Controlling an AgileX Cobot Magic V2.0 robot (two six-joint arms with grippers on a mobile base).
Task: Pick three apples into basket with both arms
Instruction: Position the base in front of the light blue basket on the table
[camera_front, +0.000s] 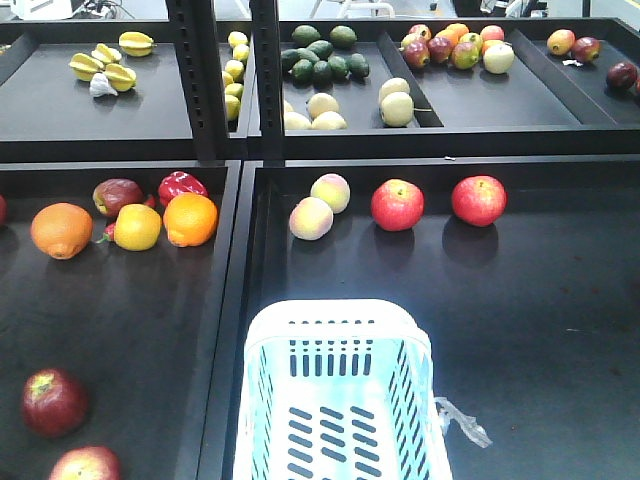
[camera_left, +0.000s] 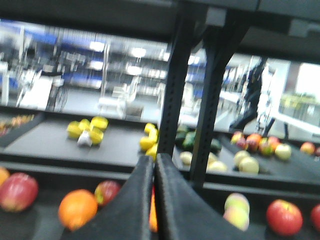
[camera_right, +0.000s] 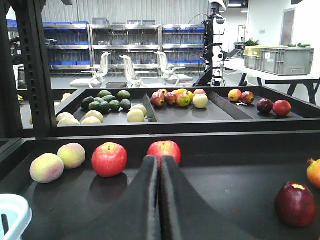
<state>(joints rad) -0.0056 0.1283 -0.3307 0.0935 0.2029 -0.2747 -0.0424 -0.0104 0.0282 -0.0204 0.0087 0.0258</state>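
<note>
The basket (camera_front: 340, 400) is seen nearest, bottom centre of the front view, at the L edge of the R lower tray (camera_front: 540, 330) by the divider. No fruit is held in it, and a clear plastic strip (camera_front: 462, 420) hangs off its R side. Just L of it, at the front of the L lower tray (camera_front: 150, 350), two dark red apples (camera_front: 52, 402) are placed close together. Farther back in that tray a third one (camera_front: 117, 195) is set against a yellow apple (camera_front: 137, 227), w/ oranges (camera_front: 190, 219) on either side. Toward the back of the R tray, two peaches (camera_front: 311, 218) and two bright red apples (camera_front: 397, 205) are lined up, well apart from the basket. Another dark red apple (camera_right: 295, 204) is shown at the R of the R wrist view. The L gripper (camera_left: 154, 162) is clenched w/ nothing grasped; its view is blurred. The R gripper (camera_right: 160, 162) is likewise clenched & empty, pointed at a bright red apple. On the upper shelf, avocados (camera_front: 322, 55), lemons (camera_front: 235, 75) & mixed fruit are laid out. Beyond, a grey crate (camera_right: 278, 60) is seen; its label is too small to be read.
</note>
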